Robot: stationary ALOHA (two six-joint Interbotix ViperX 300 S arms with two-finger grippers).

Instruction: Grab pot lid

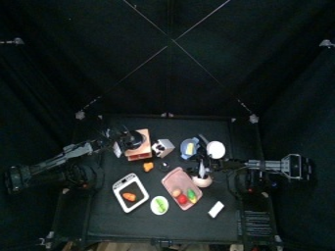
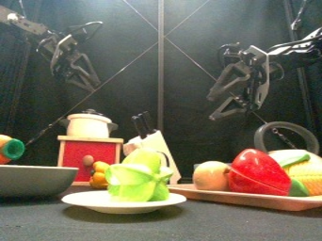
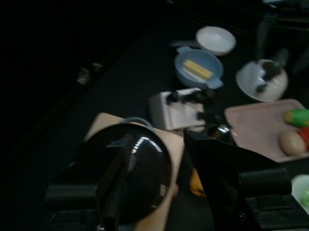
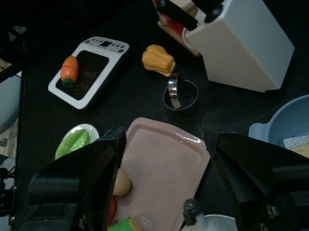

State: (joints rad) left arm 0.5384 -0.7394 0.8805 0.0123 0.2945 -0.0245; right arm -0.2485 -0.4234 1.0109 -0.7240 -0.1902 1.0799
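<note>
On the tan block [image 3: 107, 124] beneath the left fingers [image 3: 248, 185], spread wide and empty: pot lid [image 3: 126, 171]. Right fingers [image 4: 259, 171] likewise released, aloft. Risk: slipping off the glossy dome through off-centre closing, or nudging the block.

You can make out the pot lid [image 1: 197, 176] from above; the left gripper crowds it.

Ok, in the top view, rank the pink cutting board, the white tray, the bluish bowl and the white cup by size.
1. Pink cutting board.
2. White tray.
3. Bluish bowl.
4. White cup, slightly smaller.
</note>
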